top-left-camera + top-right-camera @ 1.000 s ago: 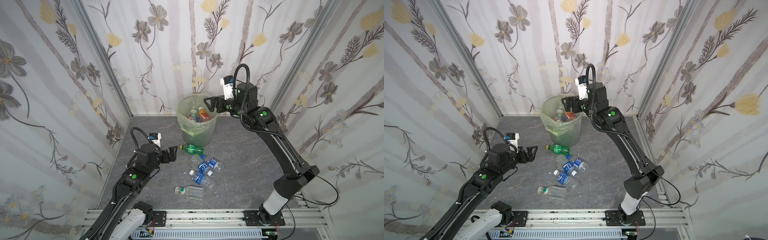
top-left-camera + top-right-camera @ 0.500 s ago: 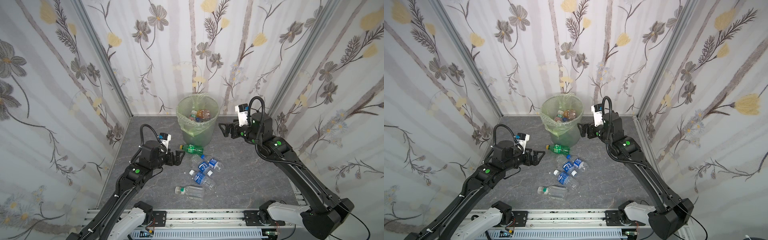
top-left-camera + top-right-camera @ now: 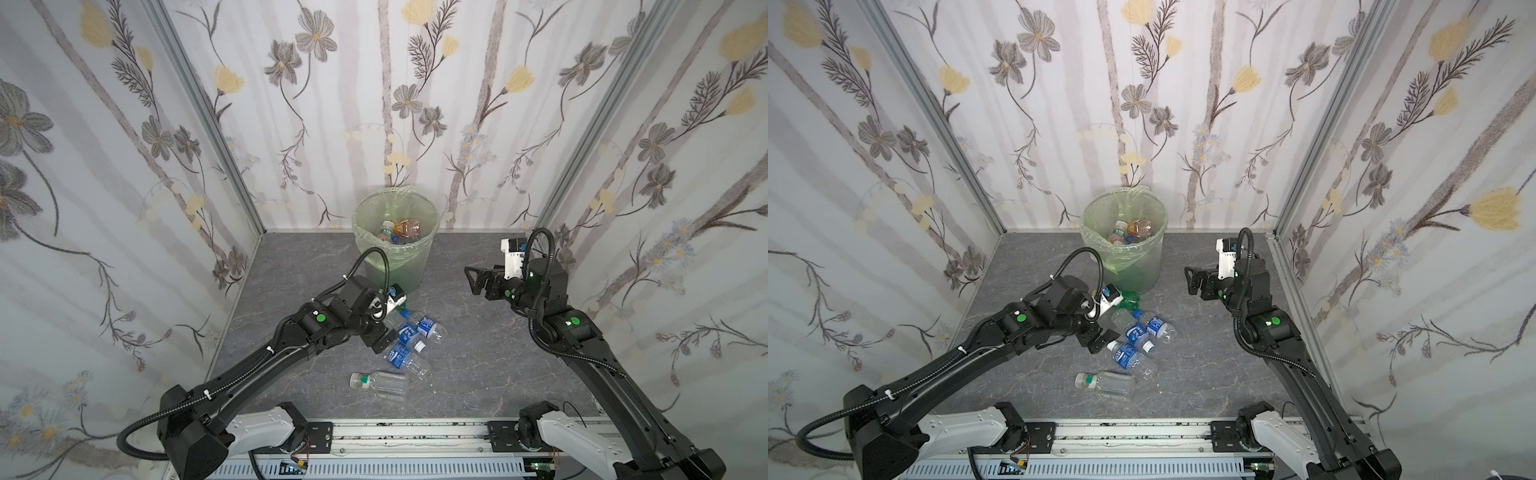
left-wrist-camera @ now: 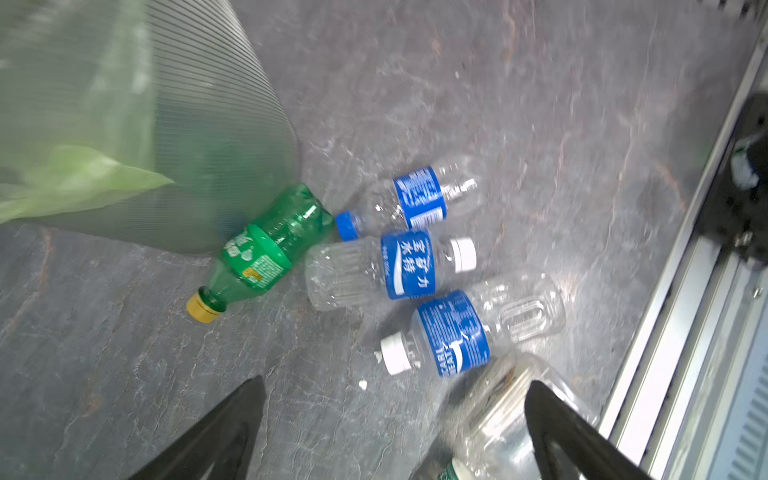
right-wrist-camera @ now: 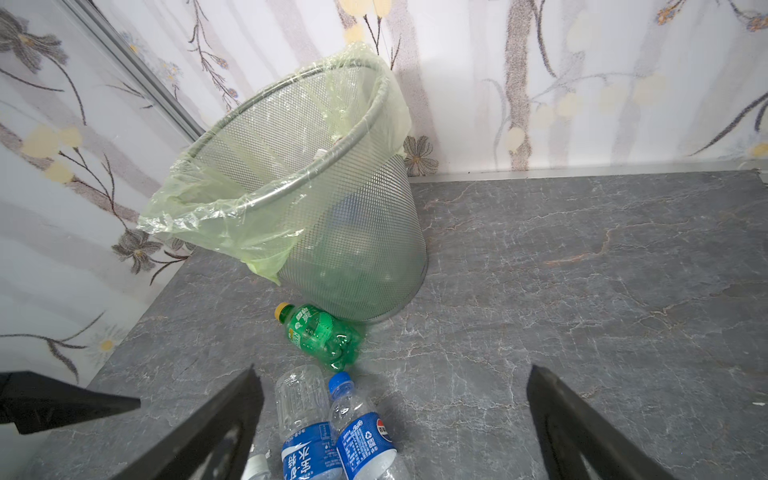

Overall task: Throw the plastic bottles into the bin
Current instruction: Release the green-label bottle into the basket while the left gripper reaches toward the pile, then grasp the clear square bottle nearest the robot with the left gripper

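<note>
Plastic bottles (image 4: 409, 266) clustered just beyond wide left jaws; right jaws wide, empty.

Green bottle (image 3: 1128, 300) mostly hidden behind left arm (image 3: 1000, 332)

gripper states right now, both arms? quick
Left gripper: open, holding nothing, near the clear blue-labelled plastic bottles.
Right gripper: open, holding nothing.

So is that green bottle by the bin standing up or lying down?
Lying down. The green bottle rests on its side beside the bin, yellow cap pointing sideways.
</note>
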{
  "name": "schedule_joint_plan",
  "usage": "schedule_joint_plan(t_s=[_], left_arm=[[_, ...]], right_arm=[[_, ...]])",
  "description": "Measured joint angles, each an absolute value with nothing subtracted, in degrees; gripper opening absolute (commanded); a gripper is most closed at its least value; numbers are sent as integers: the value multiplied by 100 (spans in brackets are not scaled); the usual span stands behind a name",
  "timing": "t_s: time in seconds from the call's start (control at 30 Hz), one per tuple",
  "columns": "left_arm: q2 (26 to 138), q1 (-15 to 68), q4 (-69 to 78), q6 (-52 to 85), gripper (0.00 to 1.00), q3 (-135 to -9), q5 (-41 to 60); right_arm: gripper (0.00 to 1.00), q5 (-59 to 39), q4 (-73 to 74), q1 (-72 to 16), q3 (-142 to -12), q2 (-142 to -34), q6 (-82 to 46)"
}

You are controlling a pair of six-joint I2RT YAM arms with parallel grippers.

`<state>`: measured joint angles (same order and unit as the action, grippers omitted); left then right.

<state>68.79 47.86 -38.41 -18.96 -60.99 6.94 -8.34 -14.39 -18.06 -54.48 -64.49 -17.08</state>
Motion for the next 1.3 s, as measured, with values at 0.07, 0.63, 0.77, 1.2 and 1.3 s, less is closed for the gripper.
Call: schedule_joint_plan(t_s=[0.07,0.63,0.77,1.2,1.3], left_arm=[[6901,5113,-4066,-2211,100,-6049,607],[7959,6591,-4482,-2528,92,-5524,1013],[8156,6622,-4329,-2521,88,-5376,646],[8936,6777,-3907,-1931,60,-5301,161],[8851,6777,-3883,-1844,57,-5256,150]], right_arm=[[100,-878,-1433,-1737,-5358,-6403,-1710],[100,-1229,-1000,-1444,-4978,-6331,-1837],[100,-1304,-991,-1385,-4890,-6263,-1839],[100,-1487,-941,-1249,-4670,-6042,-1837],[100,-1492,-928,-1221,-4630,-6001,-1837]])
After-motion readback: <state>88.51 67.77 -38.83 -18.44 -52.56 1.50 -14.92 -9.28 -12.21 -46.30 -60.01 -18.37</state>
